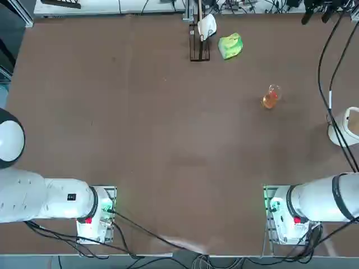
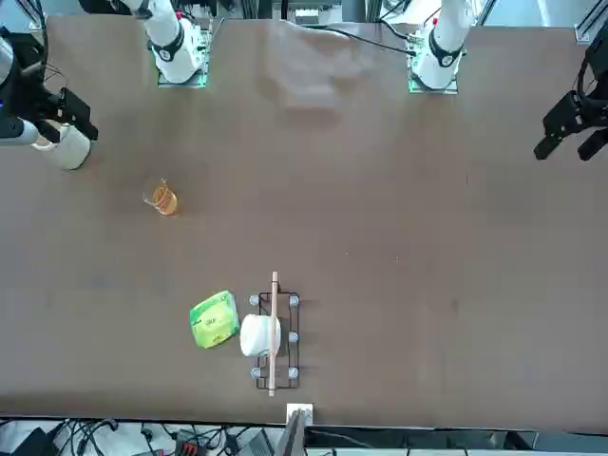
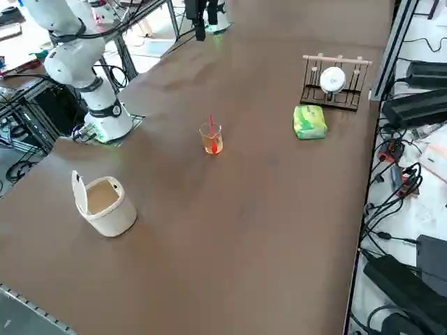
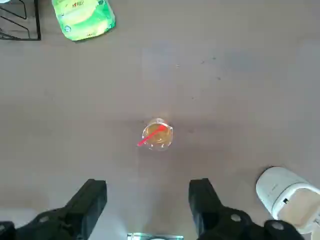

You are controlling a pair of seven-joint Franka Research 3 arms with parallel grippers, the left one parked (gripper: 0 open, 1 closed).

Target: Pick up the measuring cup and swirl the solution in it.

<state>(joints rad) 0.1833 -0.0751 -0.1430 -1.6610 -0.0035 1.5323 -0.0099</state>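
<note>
The measuring cup [image 1: 270, 98] is a small clear glass vessel standing upright on the brown table in its far right part, with nothing touching it. It holds the orange solution [image 4: 159, 136], and a red stick leans in it. It also shows in the front view [image 2: 163, 199] and the right side view [image 3: 211, 139]. My right gripper [image 4: 148, 186] hangs open high above the table, on the robot's side of the cup and well apart from it, with nothing between its fingers. The front view has the gripper [image 2: 74, 112] at the far left, over a white cup.
A larger white cup with a flip lid [image 3: 105, 202] stands near the table's right edge, below the gripper. A green packet [image 1: 230, 46] lies at the far edge next to a black wire rack [image 1: 193, 49] holding a white cup. Cables hang at the right.
</note>
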